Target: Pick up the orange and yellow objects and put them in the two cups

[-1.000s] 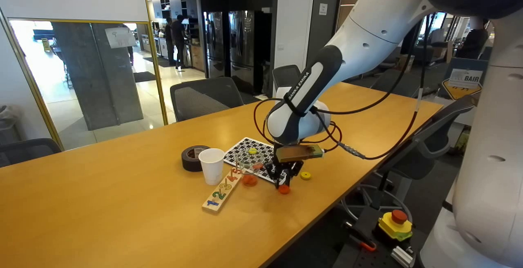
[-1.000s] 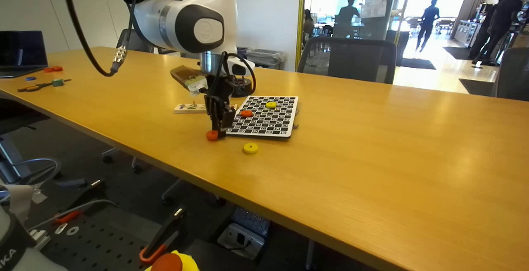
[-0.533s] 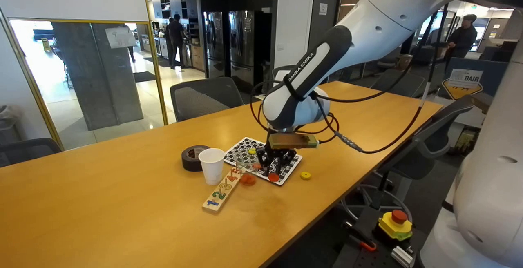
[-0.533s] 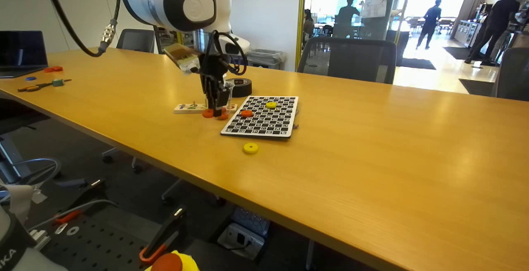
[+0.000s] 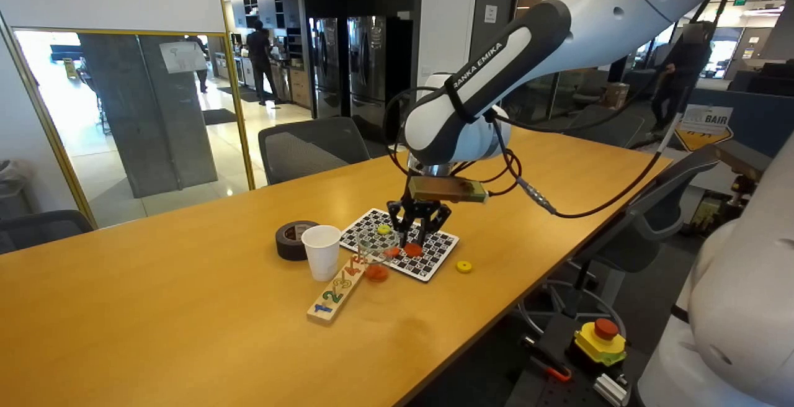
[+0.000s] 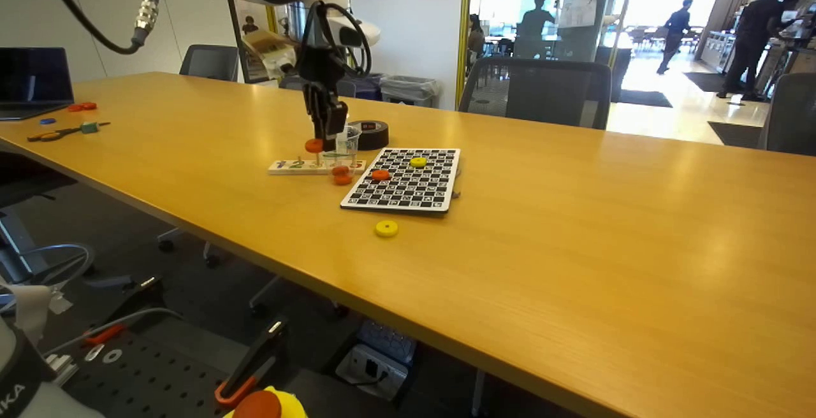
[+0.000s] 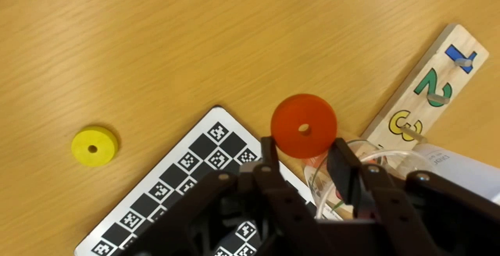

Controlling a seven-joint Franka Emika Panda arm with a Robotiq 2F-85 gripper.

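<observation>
My gripper (image 5: 412,244) is shut on an orange disc (image 7: 304,126), held by its rim at the fingertips, raised off the table. In the wrist view the clear cup (image 7: 319,178) lies just beyond the right-hand finger. At its base orange discs (image 6: 341,174) show through, seemingly inside it. The white cup (image 5: 322,253) stands upright next to it; an exterior view hides most of it. On the checkered board sit an orange disc (image 6: 380,175) and a yellow disc (image 6: 418,162). Another yellow disc (image 7: 94,146) lies on the bare table, away from the gripper.
Beside the cups are a wooden strip (image 5: 338,289) with numbers and upright pegs, and a roll of dark tape (image 5: 289,247). The flat checkered board (image 6: 433,195) lies close by. A laptop (image 6: 32,80) and pliers (image 6: 57,134) are farther along the table.
My gripper has lifted the held orange disc from the table near the board's edge and carried it upward toward the clear cup. The other discs and the cups have not moved.
</observation>
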